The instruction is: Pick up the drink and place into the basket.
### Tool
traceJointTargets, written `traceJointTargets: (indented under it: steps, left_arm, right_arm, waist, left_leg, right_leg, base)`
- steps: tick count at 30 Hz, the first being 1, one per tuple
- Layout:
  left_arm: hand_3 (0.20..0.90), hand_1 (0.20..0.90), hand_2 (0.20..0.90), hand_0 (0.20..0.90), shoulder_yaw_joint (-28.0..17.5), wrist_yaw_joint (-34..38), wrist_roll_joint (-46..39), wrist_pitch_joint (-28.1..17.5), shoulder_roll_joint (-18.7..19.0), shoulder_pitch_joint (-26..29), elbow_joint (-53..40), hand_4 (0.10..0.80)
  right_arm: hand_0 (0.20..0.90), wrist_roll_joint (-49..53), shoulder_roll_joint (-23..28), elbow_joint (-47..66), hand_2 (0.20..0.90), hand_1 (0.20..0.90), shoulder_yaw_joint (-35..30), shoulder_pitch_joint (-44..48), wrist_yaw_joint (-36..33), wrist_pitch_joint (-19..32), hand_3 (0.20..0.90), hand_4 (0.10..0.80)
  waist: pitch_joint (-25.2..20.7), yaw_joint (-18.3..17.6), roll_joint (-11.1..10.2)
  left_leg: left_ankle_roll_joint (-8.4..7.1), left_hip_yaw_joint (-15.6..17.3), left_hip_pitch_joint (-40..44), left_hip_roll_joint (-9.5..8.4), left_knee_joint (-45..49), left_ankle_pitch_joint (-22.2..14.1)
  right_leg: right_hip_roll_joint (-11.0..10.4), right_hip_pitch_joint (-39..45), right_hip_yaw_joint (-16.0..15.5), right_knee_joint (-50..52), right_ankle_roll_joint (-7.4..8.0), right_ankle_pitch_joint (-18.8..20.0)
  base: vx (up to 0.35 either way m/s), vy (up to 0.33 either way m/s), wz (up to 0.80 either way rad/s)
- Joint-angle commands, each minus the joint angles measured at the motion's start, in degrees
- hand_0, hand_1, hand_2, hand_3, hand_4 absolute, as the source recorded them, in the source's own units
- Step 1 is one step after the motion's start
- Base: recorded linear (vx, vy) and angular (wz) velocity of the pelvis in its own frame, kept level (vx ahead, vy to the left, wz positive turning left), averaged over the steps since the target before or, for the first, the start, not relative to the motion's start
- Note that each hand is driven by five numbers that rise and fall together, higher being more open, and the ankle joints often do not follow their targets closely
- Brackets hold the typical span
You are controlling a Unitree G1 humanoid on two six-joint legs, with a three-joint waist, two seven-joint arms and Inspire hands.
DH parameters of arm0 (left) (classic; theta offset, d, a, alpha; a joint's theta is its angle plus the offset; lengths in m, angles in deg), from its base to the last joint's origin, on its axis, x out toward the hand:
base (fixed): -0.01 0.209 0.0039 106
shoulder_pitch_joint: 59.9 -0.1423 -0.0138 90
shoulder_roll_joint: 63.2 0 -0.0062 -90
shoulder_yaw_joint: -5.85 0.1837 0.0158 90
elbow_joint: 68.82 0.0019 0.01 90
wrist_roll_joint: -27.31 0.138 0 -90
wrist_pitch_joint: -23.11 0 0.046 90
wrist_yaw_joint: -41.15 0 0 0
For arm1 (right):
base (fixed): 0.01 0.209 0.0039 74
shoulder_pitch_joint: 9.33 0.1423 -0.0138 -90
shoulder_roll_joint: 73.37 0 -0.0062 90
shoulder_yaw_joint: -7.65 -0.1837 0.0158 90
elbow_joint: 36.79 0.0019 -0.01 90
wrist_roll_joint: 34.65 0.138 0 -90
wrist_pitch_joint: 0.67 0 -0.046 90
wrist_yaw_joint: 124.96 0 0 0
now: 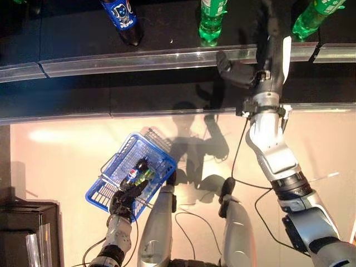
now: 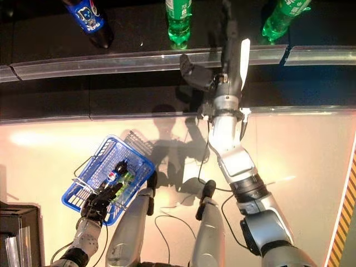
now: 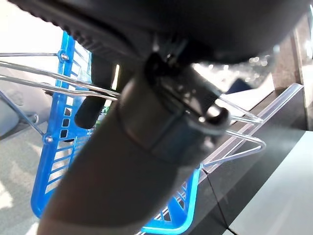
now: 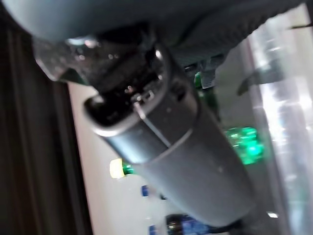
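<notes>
Shelf stock and basket, reach step in hand.

Green plastic drink bottle (image 1: 212, 21) stands on the dark shelf behind the clear rail (image 1: 139, 58), between a dark cola bottle with blue label (image 1: 123, 18) and a second green bottle (image 1: 314, 16); none is grasped yet. Right hand (image 1: 261, 53) is raised to the shelf just beside the middle bottle; its fingers are spread. Left hand (image 1: 123, 201) is curled round the wire handle of the blue plastic basket (image 1: 111, 167), which already carries two bottles (image 1: 139, 172). Next move likely calls for closing on a bottle.

Blue wire basket (image 1: 111, 183), green bottles (image 1: 211, 22), two dark bottles (image 1: 123, 19) with blue labels.
</notes>
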Motion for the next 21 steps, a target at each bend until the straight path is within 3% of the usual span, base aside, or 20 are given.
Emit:
traceJointTargets:
  steps: [1, 12, 21]
  left_arm:
    - [0.2, 0.3, 0.3, 0.3, 4.3, -3.6, 1.8, -2.7, -1.6, -4.9, -6.1, 0.1]
    - [0.2, 0.3, 0.3, 0.3, 5.3, -3.4, 1.3, -1.7, 0.1, -4.9, -7.6, 0.1]
    - [0.2, 0.3, 0.3, 0.3, 6.4, -2.7, 0.9, -1.7, 1.3, -5.2, -8.6, 0.1]
  right_arm:
    - [0.9, 0.0, 2.0, 4.8, 0.9, 0.9, -2.9, 10.5, -2.7, 2.4, 0.9, 0.8]
    - [0.9, 6.1, 3.2, 0.2, 0.9, 0.9, -2.7, 18.8, -8.3, -2.0, 0.9, 0.8]
    - [0.9, 12.7, 5.6, -9.6, 0.9, 0.9, -1.6, 25.5, -12.4, -0.5, 0.9, 0.8]
  waist:
    - [-0.6, 1.3, 2.1]
    - [-0.6, 3.7, 2.3]
    - [-0.6, 5.3, 2.0]
  left_leg:
    - [2.26, -3.5, -0.8, -1.82, 0.4, 2.5]
    - [2.82, -4.5, -2.8, -3.08, -0.2, 2.8]
    - [3.28, -4.9, -5.5, -3.72, -0.2, 2.9]
  right_leg:
    - [-0.3, 0.3, 0.4, -0.7, -1.01, 3.7]
    - [-0.8, -0.2, -0.9, -2.1, -0.73, 4.3]
    - [-1.0, -1.6, -2.0, -3.2, -0.45, 5.0]
  base:
    - [0.057, 0.031, 0.02]
    - [0.051, 0.016, 0.09]
    - [0.029, 0.006, 0.05]
